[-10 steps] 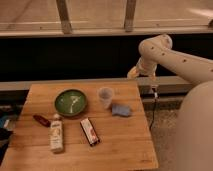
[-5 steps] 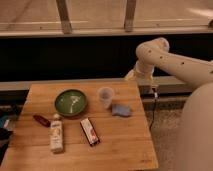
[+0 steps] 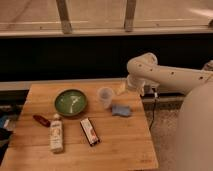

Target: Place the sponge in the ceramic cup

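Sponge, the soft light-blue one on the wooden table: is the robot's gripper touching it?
Apart. The camera view shows the open gripper at the far edge of the wooden table, bare wood between it and the soft light-blue sponge.

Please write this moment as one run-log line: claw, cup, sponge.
claw: open, empty, near table back-right corner | ceramic cup: upright, no sponge inside | sponge: on table, right of ceramic cup, not grasped | step: grasp pending
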Controlling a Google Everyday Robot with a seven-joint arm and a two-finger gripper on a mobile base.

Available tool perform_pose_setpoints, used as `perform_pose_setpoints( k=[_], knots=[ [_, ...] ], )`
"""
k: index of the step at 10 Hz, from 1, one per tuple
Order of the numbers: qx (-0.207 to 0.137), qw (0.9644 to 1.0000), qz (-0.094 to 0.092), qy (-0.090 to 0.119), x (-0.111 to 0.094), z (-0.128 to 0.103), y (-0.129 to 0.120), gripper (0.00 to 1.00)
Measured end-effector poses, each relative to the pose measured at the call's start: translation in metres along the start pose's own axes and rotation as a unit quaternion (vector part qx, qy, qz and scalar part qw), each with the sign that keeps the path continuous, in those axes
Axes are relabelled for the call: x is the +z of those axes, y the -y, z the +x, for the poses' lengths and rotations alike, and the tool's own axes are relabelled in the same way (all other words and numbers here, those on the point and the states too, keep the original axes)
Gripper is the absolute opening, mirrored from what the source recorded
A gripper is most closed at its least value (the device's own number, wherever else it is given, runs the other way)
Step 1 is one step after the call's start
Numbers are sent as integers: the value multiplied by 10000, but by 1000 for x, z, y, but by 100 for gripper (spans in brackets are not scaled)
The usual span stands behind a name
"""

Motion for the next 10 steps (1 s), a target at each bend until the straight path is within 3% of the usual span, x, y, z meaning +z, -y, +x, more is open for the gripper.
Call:
perform_pose_setpoints(
  k=[5, 7, 10],
  knots=[
    [23, 9999, 85, -76, 4, -2, 1, 80],
    [112, 9994, 178, -265, 25, -2, 2, 80],
    [262, 9982, 281, -457, 40, 2, 12, 80]
  ],
)
